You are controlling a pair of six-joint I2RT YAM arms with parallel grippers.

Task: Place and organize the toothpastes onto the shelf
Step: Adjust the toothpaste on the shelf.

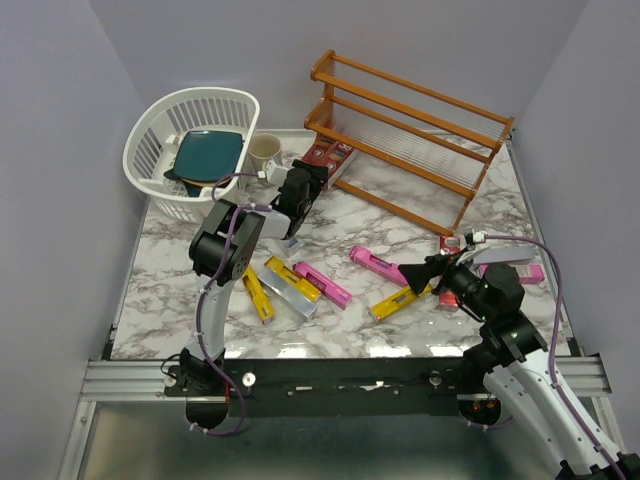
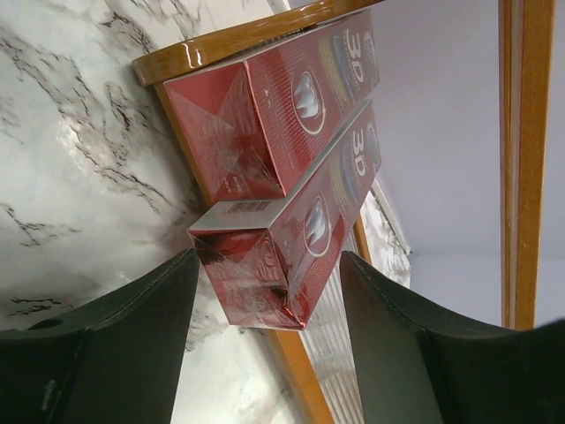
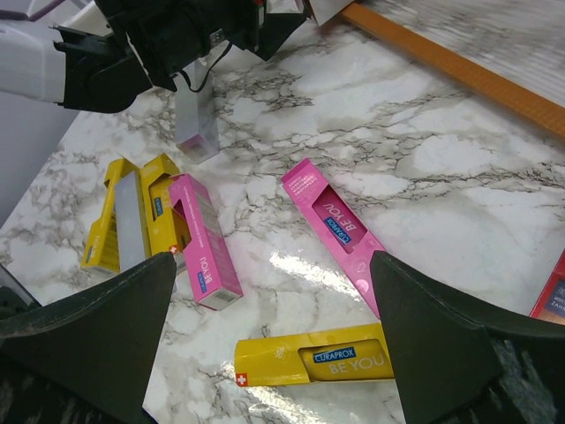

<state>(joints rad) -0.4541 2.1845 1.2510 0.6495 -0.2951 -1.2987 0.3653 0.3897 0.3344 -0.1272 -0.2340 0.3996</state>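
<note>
Toothpaste box (image 2: 296,234), the nearest red one, lies at the left end of the shelf (image 2: 229,40), touching a second red box (image 2: 282,106); both point their long way away from our left gripper (image 2: 267,258). Its fingers stand apart around the near end, with a gap on one side. Our right gripper (image 3: 274,258) is wide open and empty, above a pink box (image 3: 340,231) and a yellow box (image 3: 313,362).
</note>
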